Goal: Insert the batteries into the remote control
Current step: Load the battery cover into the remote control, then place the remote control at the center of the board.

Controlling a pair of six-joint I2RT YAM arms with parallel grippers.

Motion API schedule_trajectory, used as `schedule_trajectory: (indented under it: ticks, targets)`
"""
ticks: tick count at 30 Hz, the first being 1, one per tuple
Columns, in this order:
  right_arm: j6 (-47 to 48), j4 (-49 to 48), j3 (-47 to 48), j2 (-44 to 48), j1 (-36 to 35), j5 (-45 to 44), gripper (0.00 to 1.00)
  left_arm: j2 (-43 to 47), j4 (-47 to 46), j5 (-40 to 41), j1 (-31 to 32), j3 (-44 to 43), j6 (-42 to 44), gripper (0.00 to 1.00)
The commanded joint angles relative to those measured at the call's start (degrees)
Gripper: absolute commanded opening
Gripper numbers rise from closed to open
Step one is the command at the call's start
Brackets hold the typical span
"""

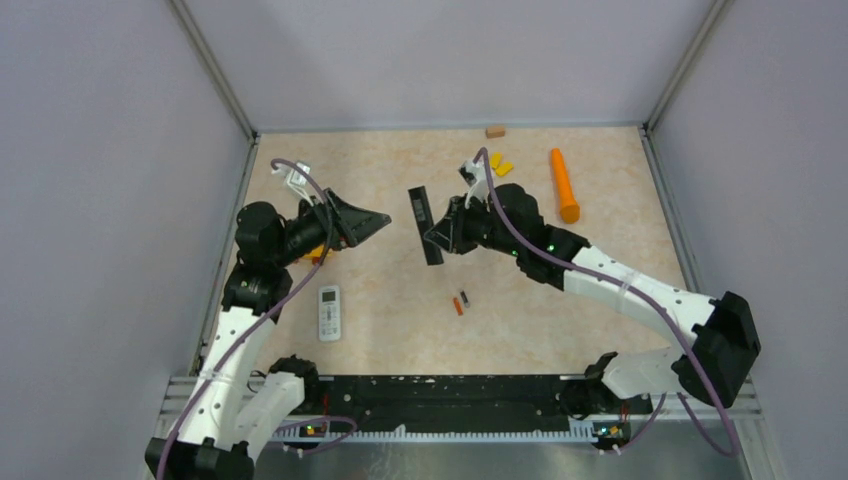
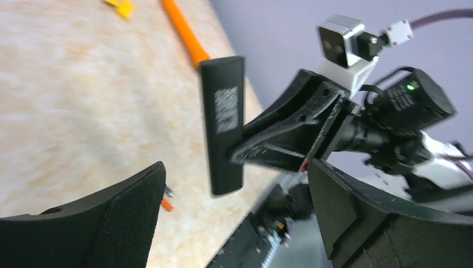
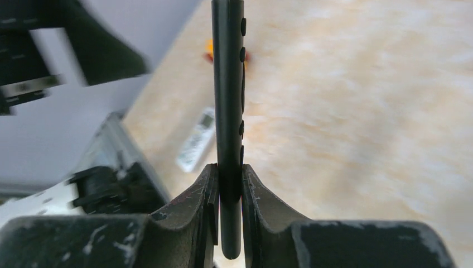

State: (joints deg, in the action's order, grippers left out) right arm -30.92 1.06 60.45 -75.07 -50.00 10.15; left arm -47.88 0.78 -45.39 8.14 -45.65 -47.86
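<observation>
I can make out a printed label (image 2: 226, 109) on the black remote (image 1: 421, 222), but it is too blurred to read. My right gripper (image 3: 229, 192) clamps the remote's near end, holding it off the table mid-table. My left gripper (image 1: 372, 220) hangs spread wide, facing it. Two batteries (image 1: 461, 302) lie toward the near edge.

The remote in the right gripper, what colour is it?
The remote is black, pale label on its back; clearest in the left wrist view.
</observation>
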Motion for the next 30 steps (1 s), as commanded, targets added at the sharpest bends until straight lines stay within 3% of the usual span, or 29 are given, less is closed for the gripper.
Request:
schedule_trajectory:
  ticks: [1,4,9,16,23,30]
  targets:
    - [7.6,14.5,3.6,2.7,4.7,-17.8,0.0,2.7,12.0,17.2,-0.1,-1.9,7.1,0.99]
    - [9.5,20.9,3.2,1.5,8.4,-29.9,0.0,3.3,15.4,23.8,-0.1,-2.4,7.7,0.99]
    - [10.6,23.0,-0.6,1.3,15.9,-34.2,0.0,4.5,23.8,33.6,-0.3,-5.1,11.0,0.99]
    - [10.7,26.4,0.5,-8.7,20.5,-47.9,0.0,4.9,23.2,30.3,-0.3,-3.9,12.8,0.99]
    - [11.1,26.4,2.4,-19.6,20.5,-52.6,0.0,4.8,24.9,31.3,-0.3,-3.9,14.5,0.99]
    - [11.2,24.6,1.5,-24.9,20.5,-50.2,0.0,3.7,27.9,37.8,-0.3,-4.1,14.6,0.99]
